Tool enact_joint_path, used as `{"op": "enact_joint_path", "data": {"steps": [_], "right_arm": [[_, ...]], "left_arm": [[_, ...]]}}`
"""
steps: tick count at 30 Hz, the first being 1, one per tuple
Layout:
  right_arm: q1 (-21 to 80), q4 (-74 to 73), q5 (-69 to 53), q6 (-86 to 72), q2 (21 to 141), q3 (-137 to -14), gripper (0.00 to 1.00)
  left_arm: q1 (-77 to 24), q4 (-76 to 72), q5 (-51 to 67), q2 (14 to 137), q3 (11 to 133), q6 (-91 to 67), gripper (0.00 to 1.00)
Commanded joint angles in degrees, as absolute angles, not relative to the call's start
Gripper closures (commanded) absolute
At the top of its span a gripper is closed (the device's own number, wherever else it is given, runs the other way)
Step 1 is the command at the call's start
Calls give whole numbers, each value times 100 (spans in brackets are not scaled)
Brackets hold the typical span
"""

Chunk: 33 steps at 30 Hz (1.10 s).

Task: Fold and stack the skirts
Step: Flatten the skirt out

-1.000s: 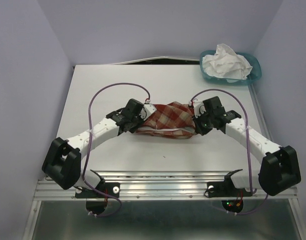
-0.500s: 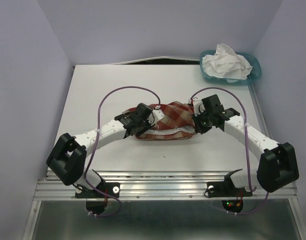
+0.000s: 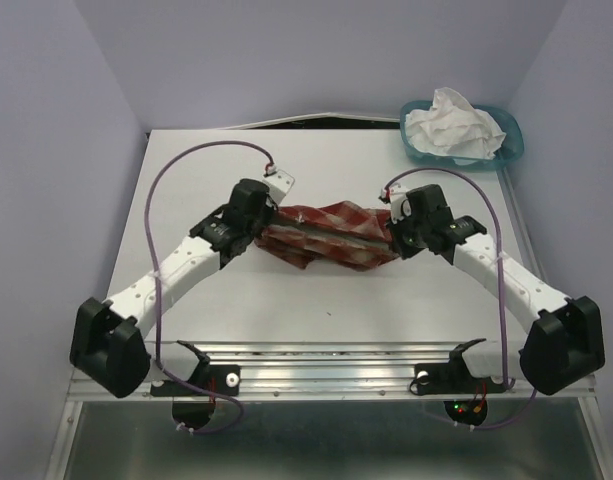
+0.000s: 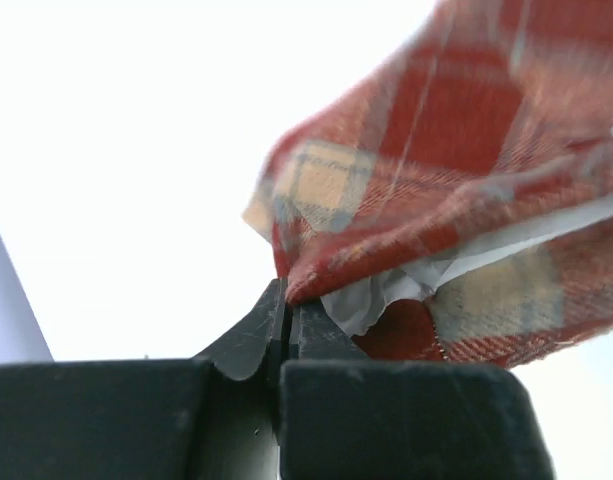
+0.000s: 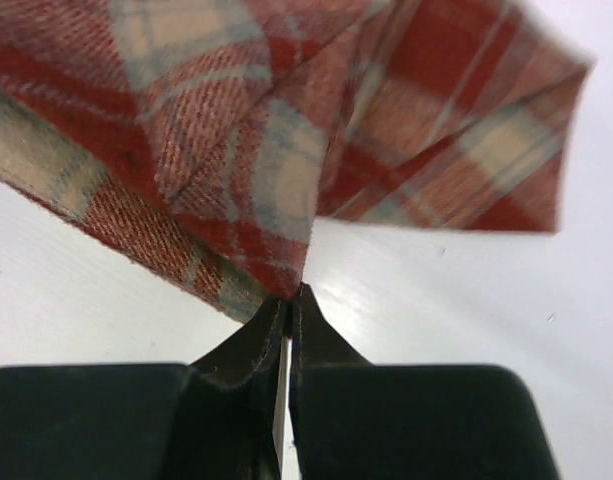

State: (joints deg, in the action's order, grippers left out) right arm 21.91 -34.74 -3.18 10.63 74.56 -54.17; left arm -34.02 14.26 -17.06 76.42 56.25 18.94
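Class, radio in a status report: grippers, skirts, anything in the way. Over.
Both shut: left gripper and right gripper pinch opposite ends of the plaid skirt, stretched between them. White skirt in teal basket. Nothing blocking.

Left gripper (image 4: pixel 286 300) pinches a corner of the plaid skirt (image 4: pixel 456 190); white lining (image 4: pixel 386 297) shows beneath.
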Motion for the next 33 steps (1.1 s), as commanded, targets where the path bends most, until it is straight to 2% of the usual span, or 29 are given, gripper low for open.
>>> {"op": "enact_joint_path", "data": {"steps": [1, 4, 8, 13, 16, 17, 19, 20, 23, 24, 25, 27, 29, 32, 33], "right_arm": [[2109, -3595, 1186, 1239, 7058, -5879, 99], [2109, -3726, 1196, 1450, 7110, -6371, 99], [2109, -3832, 1054, 1854, 7373, -7328, 99], [2040, -3631, 1678, 2468, 8469, -8951, 99], [1960, -3200, 1942, 2706, 9251, -9692, 99], [1838, -3060, 2082, 2751, 9507, -10321, 99], [1697, -3032, 2136, 2830, 10078, -11131, 99], [1574, -3041, 2214, 2874, 10699, -12067, 99], [1442, -3024, 2416, 3145, 11651, -13574, 99], [1441, -2980, 2504, 3225, 12237, -14519, 99], [1441, -2892, 2583, 3391, 12478, -14894, 99], [1441, -2244, 2786, 3602, 12726, -15161, 99], [1441, -1141, 2856, 3647, 12526, -14742, 99], [1389, -284, 2682, 3472, 11893, -13949, 99], [1389, -264, 2655, 3385, 11657, -13922, 99]], "left_arm": [[-2734, 1494, -2707, 6348, 6152, 1591, 100], [-2733, 1626, -2514, 5732, 6100, 1425, 100], [-2716, 1793, -2574, 5581, 6222, 1240, 100], [-2480, 1328, -2760, 6230, 6670, 1195, 100], [-2242, 880, -2646, 6976, 7346, 1248, 100], [-2050, 679, -2576, 7213, 7583, 1283, 100], [-1821, 554, -2488, 8030, 8469, 1362, 100], [-1593, 528, -2365, 8625, 9247, 1371, 100], [-1328, 746, -2189, 9516, 10656, 1389, 100], [-1223, 808, -2197, 10075, 11592, 1406, 100], [-1161, 861, -2215, 10351, 12045, 1415, 100], [-994, 1002, -2215, 10982, 13342, 1371, 100], [-914, 898, -2250, 11205, 13876, 1380, 100], [-818, 259, -2250, 10726, 13555, 1502, 100], [-791, 63, -2250, 10505, 12857, 1529, 100]]}}
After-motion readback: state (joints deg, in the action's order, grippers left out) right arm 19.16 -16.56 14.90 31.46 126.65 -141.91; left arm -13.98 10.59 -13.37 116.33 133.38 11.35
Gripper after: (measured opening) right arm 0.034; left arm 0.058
